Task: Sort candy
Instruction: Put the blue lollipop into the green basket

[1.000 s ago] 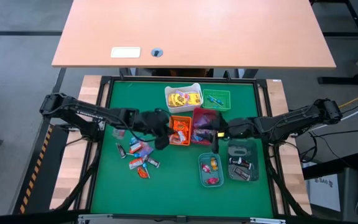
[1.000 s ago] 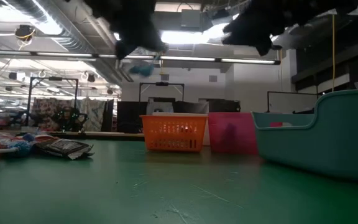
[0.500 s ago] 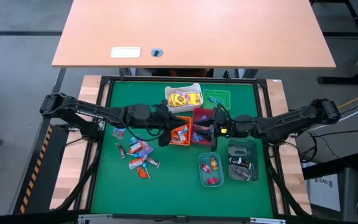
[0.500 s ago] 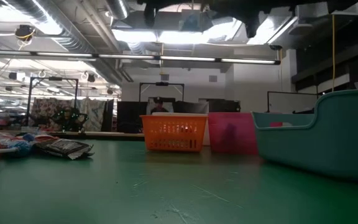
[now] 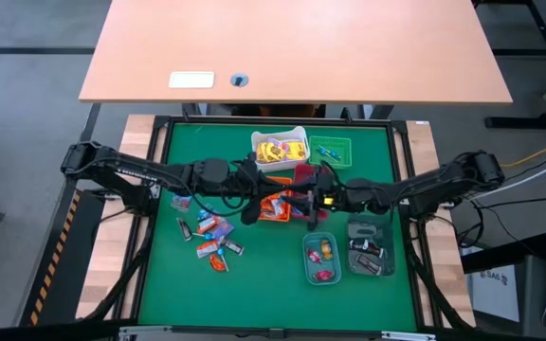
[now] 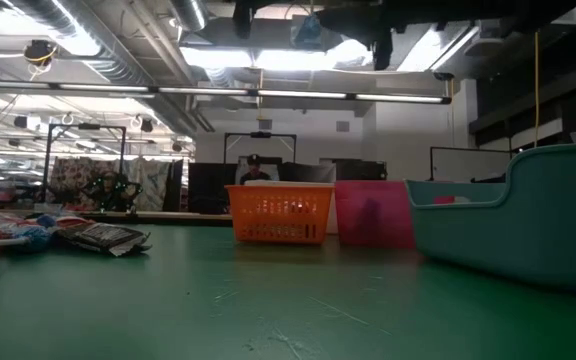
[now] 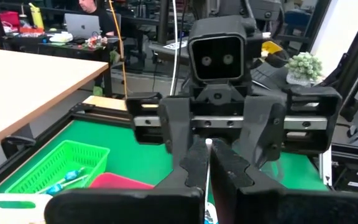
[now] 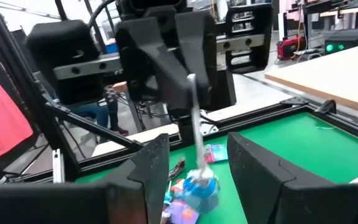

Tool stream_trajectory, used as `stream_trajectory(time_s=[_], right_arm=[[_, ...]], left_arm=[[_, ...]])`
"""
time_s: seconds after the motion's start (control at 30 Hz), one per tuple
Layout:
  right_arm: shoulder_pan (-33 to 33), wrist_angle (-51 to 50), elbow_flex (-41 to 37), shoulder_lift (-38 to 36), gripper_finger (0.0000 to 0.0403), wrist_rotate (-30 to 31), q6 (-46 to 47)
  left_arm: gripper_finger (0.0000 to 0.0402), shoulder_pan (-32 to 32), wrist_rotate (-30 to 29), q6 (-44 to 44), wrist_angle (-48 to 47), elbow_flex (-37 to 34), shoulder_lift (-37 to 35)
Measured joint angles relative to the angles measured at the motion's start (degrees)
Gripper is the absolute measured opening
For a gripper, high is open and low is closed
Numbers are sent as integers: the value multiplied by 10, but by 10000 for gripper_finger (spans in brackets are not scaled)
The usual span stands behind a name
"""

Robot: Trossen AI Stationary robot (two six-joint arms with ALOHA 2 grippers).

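Fingers of left gripper (image 5: 259, 195) pinched on a blue candy (image 8: 199, 186) above the orange bin (image 5: 274, 205); right gripper (image 5: 303, 202) faces it, fingers apart, empty. Bins partly filled; loose candies (image 5: 212, 239) still on table (image 5: 254, 284) — roughly halfway.

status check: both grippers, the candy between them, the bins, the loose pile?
left gripper: shut on blue candy, above the bins
right gripper: open, fingers either side of that candy
blue candy: dangling by its stick
white bin: holds yellow candy
green bin: nearly empty
orange bin: holds candy
clear bins: partly filled
loose candy: unsorted on the mat
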Motion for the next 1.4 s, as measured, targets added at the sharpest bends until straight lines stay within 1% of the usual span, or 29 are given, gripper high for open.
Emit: stream_trajectory(time_s=[0.23, 0.33, 0.47, 0.6, 0.67, 0.8, 0.93, 1.1, 1.27, 1.4], right_arm=[[-8, 0, 25, 25, 161, -5, -16], [-8, 1, 28, 27, 146, -6, -16], [-8, -5, 28, 27, 96, -7, -16], [-8, -12, 28, 27, 27, -9, -17], [-8, -12, 28, 27, 8, -9, -17], [-8, -12, 28, 27, 20, -8, -17], [-8, -12, 28, 27, 6, -8, -18], [-8, -12, 28, 27, 6, -8, -29], [-12, -11, 28, 27, 5, -7, -31], [-31, -19, 28, 26, 3, -36, -31]], left_arm=[[0, 0, 1, 0, 1, 0, 0], [0, 0, 1, 0, 1, 0, 0], [0, 0, 1, 0, 1, 0, 0], [0, 0, 0, 0, 1, 0, 0], [0, 0, 1, 0, -1, 0, 0], [0, 0, 1, -1, -2, 0, 0], [0, 0, 0, -1, -2, 0, 0], [6, 0, 1, 0, -2, 0, 0], [48, 0, 1, 0, -5, 0, 0], [85, 0, 0, 0, -5, 0, 0]])
